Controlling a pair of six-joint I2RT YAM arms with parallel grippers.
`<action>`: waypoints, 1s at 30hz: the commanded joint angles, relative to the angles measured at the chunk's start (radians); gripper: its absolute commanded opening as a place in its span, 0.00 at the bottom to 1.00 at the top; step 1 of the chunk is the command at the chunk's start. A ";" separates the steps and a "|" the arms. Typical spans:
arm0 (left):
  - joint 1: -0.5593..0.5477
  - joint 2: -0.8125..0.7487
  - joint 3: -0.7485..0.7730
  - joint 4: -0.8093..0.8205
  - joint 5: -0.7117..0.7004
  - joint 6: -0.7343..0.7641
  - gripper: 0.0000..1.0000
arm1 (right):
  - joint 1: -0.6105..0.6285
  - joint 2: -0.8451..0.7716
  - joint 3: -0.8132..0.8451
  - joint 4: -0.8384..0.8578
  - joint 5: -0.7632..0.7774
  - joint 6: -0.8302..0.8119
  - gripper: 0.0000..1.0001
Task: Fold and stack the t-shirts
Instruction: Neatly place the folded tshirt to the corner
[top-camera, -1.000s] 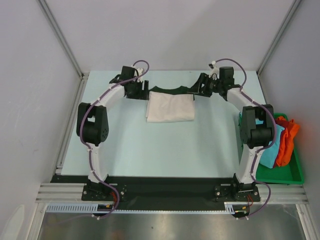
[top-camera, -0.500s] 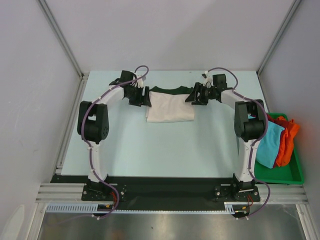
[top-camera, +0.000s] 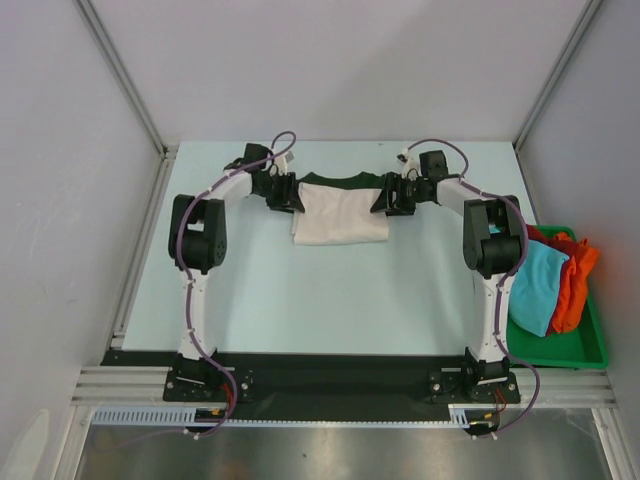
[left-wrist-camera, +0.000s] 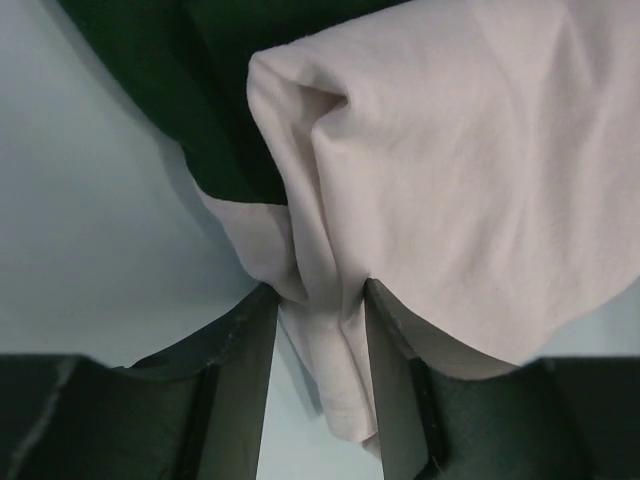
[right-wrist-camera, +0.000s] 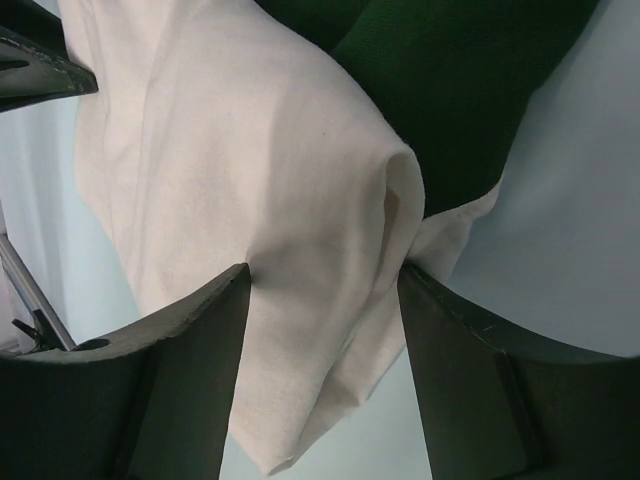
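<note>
The cream-white t-shirt (top-camera: 340, 215) lies folded at the back middle of the table, over its own dark green part, whose far edge shows behind it. My left gripper (top-camera: 291, 196) is at the cream shirt's far left corner. In the left wrist view its jaws (left-wrist-camera: 318, 290) stand narrow, pinching a bunched fold of cream cloth (left-wrist-camera: 450, 150), with green cloth (left-wrist-camera: 220, 100) beyond. My right gripper (top-camera: 386, 198) is at the far right corner. In the right wrist view it (right-wrist-camera: 322, 270) is open wide around the cream corner (right-wrist-camera: 220, 130), with green cloth (right-wrist-camera: 450, 80) behind.
A green tray (top-camera: 565, 357) at the table's right edge holds a teal cloth (top-camera: 540, 285) and an orange cloth (top-camera: 577, 270). Enclosure walls stand at the left, back and right. Both arm elbows rise at the shirt's sides.
Both grippers have come down onto the cream shirt's two far corners. Both elbows have swung inward. The shirt lies as before.
</note>
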 joint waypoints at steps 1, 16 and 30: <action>-0.003 0.037 0.040 0.028 0.095 -0.011 0.42 | 0.007 0.028 0.043 -0.011 0.033 -0.036 0.67; 0.005 -0.041 0.054 -0.107 -0.208 0.291 0.00 | -0.081 -0.179 0.037 -0.058 0.047 -0.137 0.68; 0.114 -0.145 -0.067 -0.017 -0.789 0.567 0.00 | -0.137 -0.304 -0.029 -0.054 -0.011 -0.157 0.68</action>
